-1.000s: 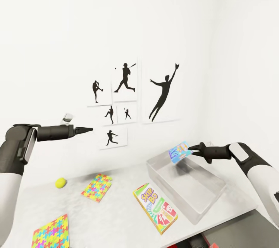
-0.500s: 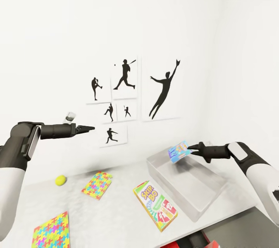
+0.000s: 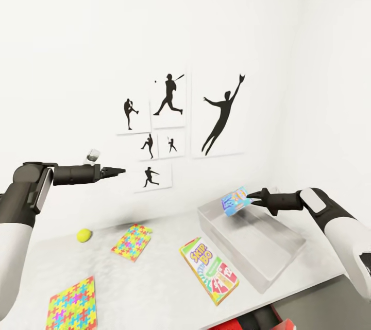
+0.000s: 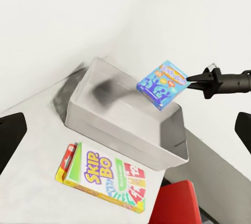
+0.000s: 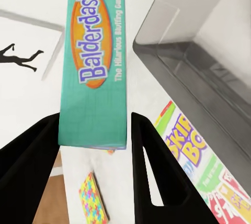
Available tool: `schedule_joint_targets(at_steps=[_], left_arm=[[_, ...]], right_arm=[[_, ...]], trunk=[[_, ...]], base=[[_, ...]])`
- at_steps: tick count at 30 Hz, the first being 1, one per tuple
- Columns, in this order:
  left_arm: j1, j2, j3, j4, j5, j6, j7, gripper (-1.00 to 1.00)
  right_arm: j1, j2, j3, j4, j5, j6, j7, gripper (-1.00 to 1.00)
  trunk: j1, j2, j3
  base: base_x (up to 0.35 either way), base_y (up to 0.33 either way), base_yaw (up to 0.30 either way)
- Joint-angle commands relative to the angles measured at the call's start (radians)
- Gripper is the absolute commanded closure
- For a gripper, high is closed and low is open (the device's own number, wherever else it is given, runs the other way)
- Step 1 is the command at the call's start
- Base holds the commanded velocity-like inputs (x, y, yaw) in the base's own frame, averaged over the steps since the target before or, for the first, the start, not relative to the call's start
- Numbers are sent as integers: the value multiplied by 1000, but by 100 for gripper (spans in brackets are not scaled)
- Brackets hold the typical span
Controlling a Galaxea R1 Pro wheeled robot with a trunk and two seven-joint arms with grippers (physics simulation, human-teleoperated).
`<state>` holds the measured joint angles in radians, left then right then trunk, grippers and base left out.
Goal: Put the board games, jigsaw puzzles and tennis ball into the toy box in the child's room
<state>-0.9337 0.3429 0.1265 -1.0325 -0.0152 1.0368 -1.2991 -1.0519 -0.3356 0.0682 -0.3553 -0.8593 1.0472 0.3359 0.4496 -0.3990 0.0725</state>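
Blue game box (image 3: 235,201) held tilted in air above grey toy box (image 3: 281,263) far end. Skip-Bo box (image 3: 209,276) flat on table (image 3: 154,283) beside toy box. Two puzzles (image 3: 132,241) (image 3: 72,305) flat; ball (image 3: 84,235) near wall.

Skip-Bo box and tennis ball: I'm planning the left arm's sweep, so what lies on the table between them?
In the head view, one jigsaw puzzle lies between the tennis ball and the Skip-Bo box; otherwise bare table.

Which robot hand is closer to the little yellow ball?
The left. Its end effector hangs in the air above and a bit right of the tennis ball; the right end effector is far across, over the toy box.
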Motion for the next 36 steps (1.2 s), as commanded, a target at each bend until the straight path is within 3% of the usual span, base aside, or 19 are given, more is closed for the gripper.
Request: schedule_joint_targets(at_steps=[1,36], left_arm=[[0,0,1,0,-2,10,-5,-100],[0,2,2,0,3,10,-5,-100]], right_arm=[[0,2,7,-1,3,0,9,100],[-37,-9,12,-1,4,0,11,100]], trunk=[[0,-1,-2],[0,-1,-59]], base=[[0,0,74],[0,0,70]])
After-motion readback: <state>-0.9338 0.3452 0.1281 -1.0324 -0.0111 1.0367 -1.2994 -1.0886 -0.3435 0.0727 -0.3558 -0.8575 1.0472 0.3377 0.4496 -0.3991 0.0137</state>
